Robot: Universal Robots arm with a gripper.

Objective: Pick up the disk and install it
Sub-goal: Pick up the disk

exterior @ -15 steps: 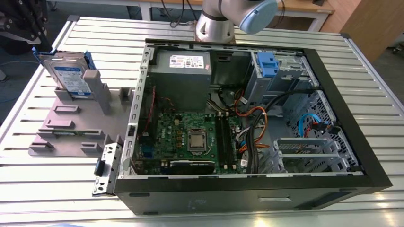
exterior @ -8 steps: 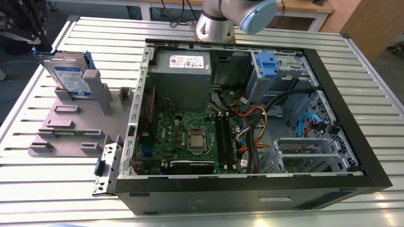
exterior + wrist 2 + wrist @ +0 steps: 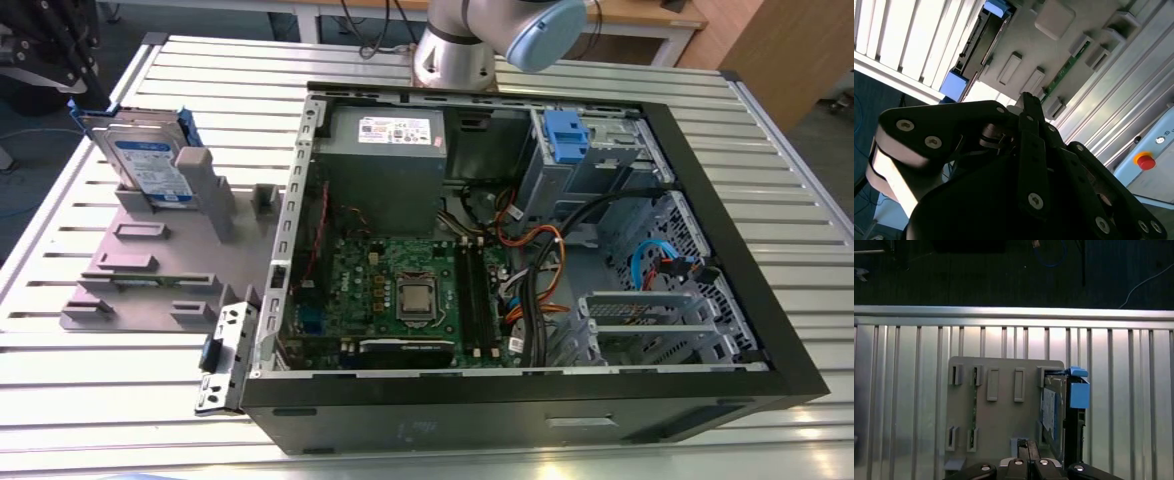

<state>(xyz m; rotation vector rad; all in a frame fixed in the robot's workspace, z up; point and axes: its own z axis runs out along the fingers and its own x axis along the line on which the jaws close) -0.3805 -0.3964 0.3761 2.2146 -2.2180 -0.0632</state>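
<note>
Exterior view: An open computer case [image 3: 534, 250] lay on a slatted metal table [image 3: 787, 150]. At the exterior view's left, the disk [image 3: 144, 160] stood on edge in a grey slotted holder [image 3: 160, 260], beside the case. A blue bracket [image 3: 566, 135] sat on the drive bay inside the case. The arm's base [image 3: 461, 45] rose behind the case.

Second wrist view: The black gripper [image 3: 1026, 102] hung well above the holder [image 3: 1054, 45]. Its fingers [image 3: 1029, 120] were pressed together, grasping nothing. The disk [image 3: 981, 45] sat at the holder's edge.

First wrist view: Seen from above, the disk [image 3: 1056, 410] stood in 1 end slot of the holder [image 3: 1004, 415], blue rails outward.

Step in hand: Approach, apparently; the pick-up was not yet done.

Next move: Judged to call for parting the fingers and lining them up over the disk's upper edge.
</note>
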